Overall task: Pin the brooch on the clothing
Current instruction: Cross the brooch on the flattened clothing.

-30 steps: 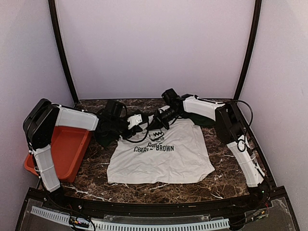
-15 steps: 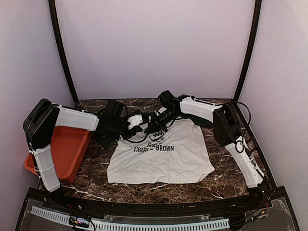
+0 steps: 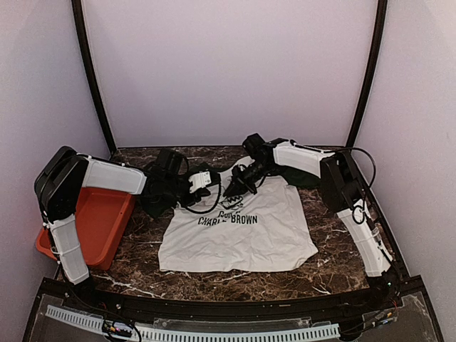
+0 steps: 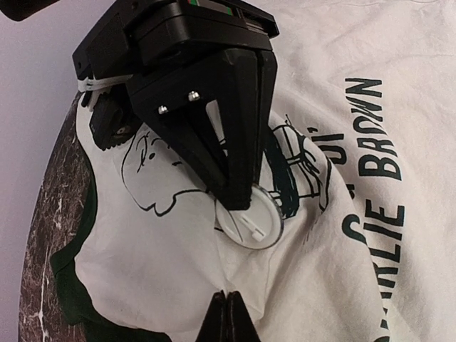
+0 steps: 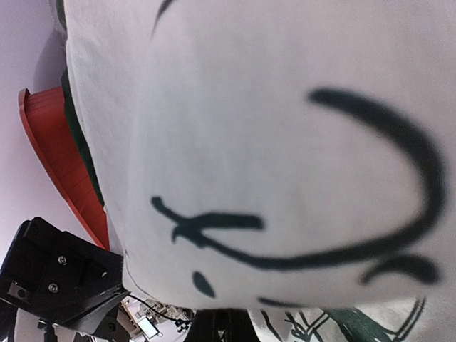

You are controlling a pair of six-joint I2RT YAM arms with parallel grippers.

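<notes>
pinning is in hand, i'd say: the right gripper (image 4: pixel 239 196), jaws pressed together, sets its tips on the brooch (image 4: pixel 255 224) lying on the shirt (image 4: pixel 342 285) near the collar, the left gripper (image 4: pixel 226 313) seems to pinch a pucker just beside, and next the pin needs pushing through.

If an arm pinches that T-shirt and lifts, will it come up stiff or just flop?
Probably floppy: the shirt lies flat, yet puckers into folds around the brooch. A pinch would likely raise only a peak of cloth, the rest trailing. It looks thin and light, so a push would probably bunch it, not slide it whole.
</notes>
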